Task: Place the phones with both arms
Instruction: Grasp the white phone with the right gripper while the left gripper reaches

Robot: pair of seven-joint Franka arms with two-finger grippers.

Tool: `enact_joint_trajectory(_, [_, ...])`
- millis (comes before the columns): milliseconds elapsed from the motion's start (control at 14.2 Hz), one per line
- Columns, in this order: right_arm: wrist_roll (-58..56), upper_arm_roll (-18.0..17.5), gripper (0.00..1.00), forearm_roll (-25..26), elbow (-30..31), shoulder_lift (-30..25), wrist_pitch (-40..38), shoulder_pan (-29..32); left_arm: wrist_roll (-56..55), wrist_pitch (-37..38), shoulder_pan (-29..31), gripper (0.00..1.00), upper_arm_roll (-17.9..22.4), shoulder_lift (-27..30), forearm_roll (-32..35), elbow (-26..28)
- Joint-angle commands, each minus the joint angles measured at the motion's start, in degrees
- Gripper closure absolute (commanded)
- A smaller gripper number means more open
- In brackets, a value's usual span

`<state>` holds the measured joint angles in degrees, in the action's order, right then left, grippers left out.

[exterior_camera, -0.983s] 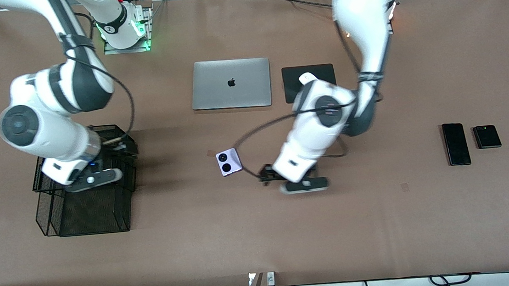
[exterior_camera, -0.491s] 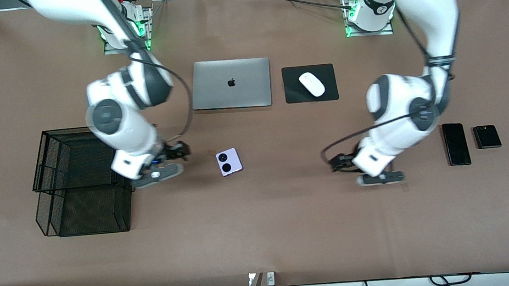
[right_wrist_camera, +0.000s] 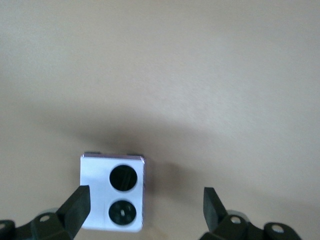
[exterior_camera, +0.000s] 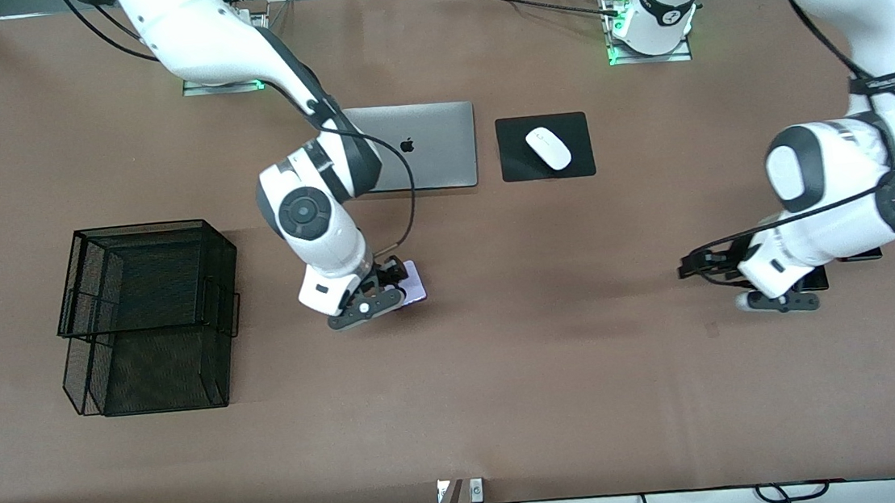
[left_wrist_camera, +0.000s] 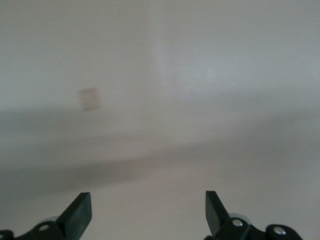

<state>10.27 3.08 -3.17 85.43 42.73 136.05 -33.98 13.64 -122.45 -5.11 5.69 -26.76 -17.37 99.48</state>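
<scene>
We have swung our right gripper (exterior_camera: 374, 294) from the basket (exterior_camera: 149, 314) to over the lavender phone (right_wrist_camera: 113, 192), our left gripper (exterior_camera: 779, 295) to the black phones (exterior_camera: 818, 277); both sets of fingers apart, pickups next.

Counted: two arms (exterior_camera: 315, 214) (exterior_camera: 839, 193), one lavender phone (right_wrist_camera: 112, 192), one laptop (exterior_camera: 427, 152), one mouse (exterior_camera: 549, 148), one wire basket (exterior_camera: 145, 310).

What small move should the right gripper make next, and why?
Probably shift sideways to centre, then descend. The right gripper hangs open over the lavender flip phone, but the phone sits off-centre near one fingertip, on the table and not yet gripped.
</scene>
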Motion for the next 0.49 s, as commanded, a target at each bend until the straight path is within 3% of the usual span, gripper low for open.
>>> enact_joint_trajectory(0, [0.19, 0.43, 0.0, -0.61, -2.11, 3.66, 3.86, -1.69, 1.83, 0.46, 1.5, 0.0, -0.86, 2.33, 5.57, 2.2])
enact_joint_trajectory(140, [1.94, 0.52, 0.0, -0.61, -2.19, 5.25, 5.71, -2.84, 5.93, -0.24, 4.48, 0.0, -0.86, 2.24, 11.45, 2.47])
enact_joint_trajectory(421, [3.18, 0.52, 0.0, -0.52, -2.19, 6.57, 7.57, -3.55, 9.74, -0.86, 10.55, 0.0, -0.95, -0.56, 11.92, 2.47])
